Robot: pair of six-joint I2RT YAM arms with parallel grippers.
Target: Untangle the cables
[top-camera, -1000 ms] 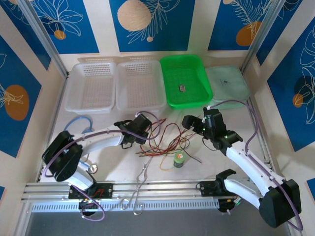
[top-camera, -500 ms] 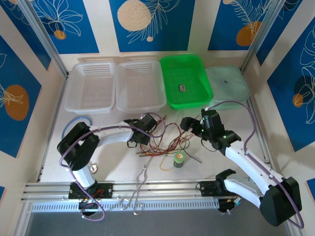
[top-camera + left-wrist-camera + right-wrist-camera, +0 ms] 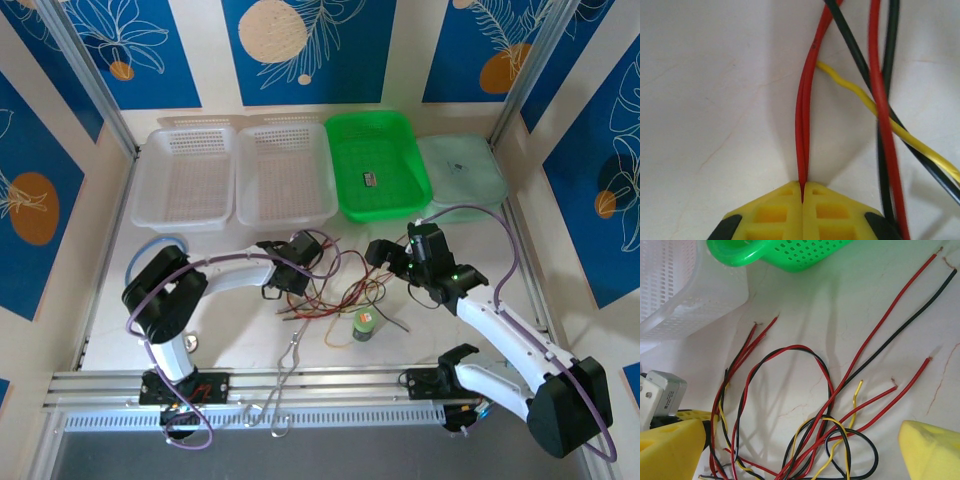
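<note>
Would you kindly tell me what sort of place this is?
Probably a robot lab work cell: two arms bolted to a rail, blue patterned panels walling the table, plastic baskets behind.

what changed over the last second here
The left gripper, shut on a red cable, slid right toward the cable tangle as its elbow folded in. The right gripper, open, barely shifted. The green bottle stayed put.

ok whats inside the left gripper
Two strands of red cable run side by side into the seam between the shut yellow pads of the left gripper. How far they reach inside is hidden by the pads.
</note>
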